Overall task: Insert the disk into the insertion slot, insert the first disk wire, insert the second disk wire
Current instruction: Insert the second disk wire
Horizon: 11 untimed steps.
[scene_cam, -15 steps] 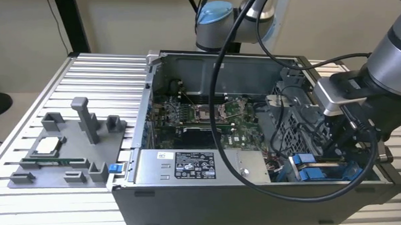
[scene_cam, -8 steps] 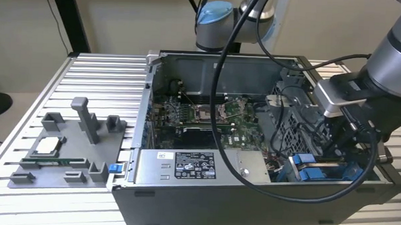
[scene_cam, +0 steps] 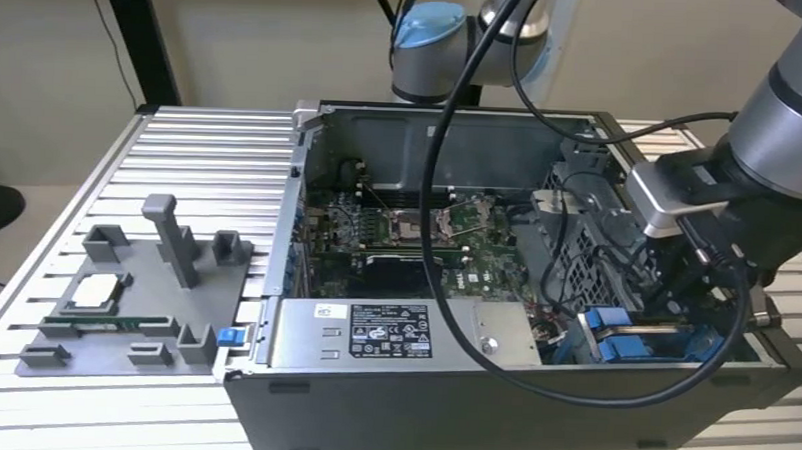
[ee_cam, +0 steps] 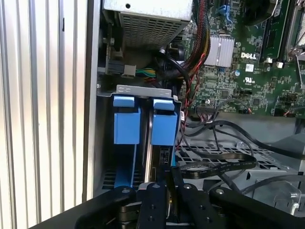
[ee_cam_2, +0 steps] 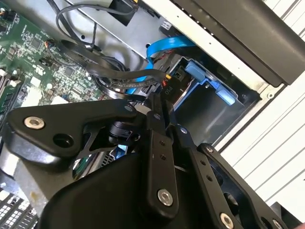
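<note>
The gripper (ee_cam: 167, 183) (fingers nearly closed on a thin black connector (ee_cam_2: 167, 90)) reached into the insertion slot (ee_cam: 164, 124) beside the blue caddy tabs.

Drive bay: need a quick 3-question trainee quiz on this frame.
1. True or false: the motherboard lies exposed in the open computer case.
2. The pincer is nearest: A) blue caddies B) grey fixture tray C) power-supply box.
3. In the first wrist view, how many blue caddies sit side by side in the drive bay? ____
Key: 1 true; 2 A; 3 two.
</note>
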Available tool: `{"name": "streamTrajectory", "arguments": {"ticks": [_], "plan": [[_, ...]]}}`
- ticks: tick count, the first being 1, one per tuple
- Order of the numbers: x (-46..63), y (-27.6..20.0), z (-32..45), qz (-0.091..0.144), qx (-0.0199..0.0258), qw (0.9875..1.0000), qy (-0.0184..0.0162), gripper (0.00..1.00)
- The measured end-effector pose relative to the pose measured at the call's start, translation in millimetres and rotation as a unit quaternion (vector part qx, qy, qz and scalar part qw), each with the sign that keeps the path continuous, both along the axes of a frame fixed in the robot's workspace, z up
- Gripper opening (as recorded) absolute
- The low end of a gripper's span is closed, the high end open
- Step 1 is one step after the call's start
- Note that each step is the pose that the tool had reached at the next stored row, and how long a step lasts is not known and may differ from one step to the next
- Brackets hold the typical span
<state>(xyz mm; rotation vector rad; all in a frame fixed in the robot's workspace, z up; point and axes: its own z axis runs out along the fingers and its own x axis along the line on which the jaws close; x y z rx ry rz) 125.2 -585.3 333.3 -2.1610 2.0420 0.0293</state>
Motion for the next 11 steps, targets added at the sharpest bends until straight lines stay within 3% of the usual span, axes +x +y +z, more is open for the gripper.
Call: {"name": "streamTrajectory", "arguments": {"ticks": [1, 3, 11], "plan": [[0.0, 0.0, 0.6, 0.0, 0.0009, 1.0, 0.0, 1.0], [0.1, 0.1, 6.1, 0.0, 0.0022, 1.0, -0.0001, 1.0], [-0.1, 0.0, 41.6, 0.0, 0.001, 1.0, 0.0, 1.0]]}}
